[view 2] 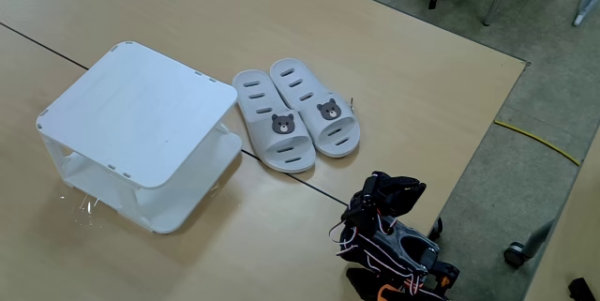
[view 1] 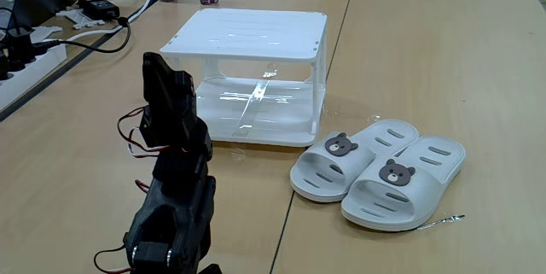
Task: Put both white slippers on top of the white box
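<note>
We observe the two white slippers lying side by side on the wooden table point(view 1: 444, 69), their long edges touching: one slipper point(view 1: 351, 161) nearer the white box and the other slipper point(view 1: 406, 183) on the far side from it in a fixed view. In another fixed view the same pair appears as a left slipper point(view 2: 270, 118) and a right slipper point(view 2: 319, 109), each showing its bear-face badge and slotted vents. The white box point(view 1: 249, 33) stands upright on the table just beside the pair without touching it; its flat top point(view 2: 141, 109) is bare. We note the black robot arm point(view 1: 175, 180) raised upright, well apart from the slippers and holding nothing visible. The gripper point(view 2: 389, 188) sits at the top of the arm, and its jaws are pressed together. Cables and a power strip point(view 1: 34, 56) lie along the table's far left edge.
</note>
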Motion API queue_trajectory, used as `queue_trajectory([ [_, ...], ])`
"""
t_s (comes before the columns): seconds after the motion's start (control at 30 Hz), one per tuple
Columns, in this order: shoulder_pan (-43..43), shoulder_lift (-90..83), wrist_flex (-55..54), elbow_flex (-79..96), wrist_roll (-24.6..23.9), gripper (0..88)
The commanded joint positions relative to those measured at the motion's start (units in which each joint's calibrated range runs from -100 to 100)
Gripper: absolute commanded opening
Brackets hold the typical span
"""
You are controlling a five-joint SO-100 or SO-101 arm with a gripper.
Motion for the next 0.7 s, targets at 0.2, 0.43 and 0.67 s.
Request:
queue_trajectory([
  [0.2, -0.24, 9.45, 0.52, 0.27, 0.42, 0.8],
  [0.43, -0.08, 53.37, 0.61, -0.18, 0.42, 0.8],
  [0.67, 0.01, 90.56, 0.61, -0.18, 0.42, 0.8],
])
